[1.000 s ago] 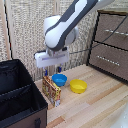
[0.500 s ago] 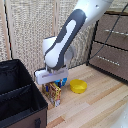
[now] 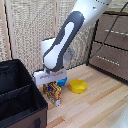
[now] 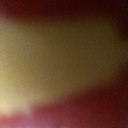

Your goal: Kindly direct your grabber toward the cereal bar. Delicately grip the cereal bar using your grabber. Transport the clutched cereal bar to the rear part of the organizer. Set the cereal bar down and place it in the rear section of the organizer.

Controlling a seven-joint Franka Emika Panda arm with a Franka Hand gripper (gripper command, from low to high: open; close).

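organizer (image 3: 20, 95) fills the exterior view's left, black, divider across it. grabber (image 3: 51, 81) sits right on top of the upright cereal bar (image 3: 53, 93), which stands on the tabletop just beside the organizer's corner. wrist view only a yellow-red blur. can't tell if fingers are closed on it. grasp step; next needs a firm pinch, then lift over the organizer wall.

Inspector A: Exterior view evenly lit, soft and low in detail; the arm (image 3: 67, 42) casts a faint shadow on the tabletop (image 3: 95, 107).

Inspector B: Wrist view wholly out of focus, a yellow-red smear.
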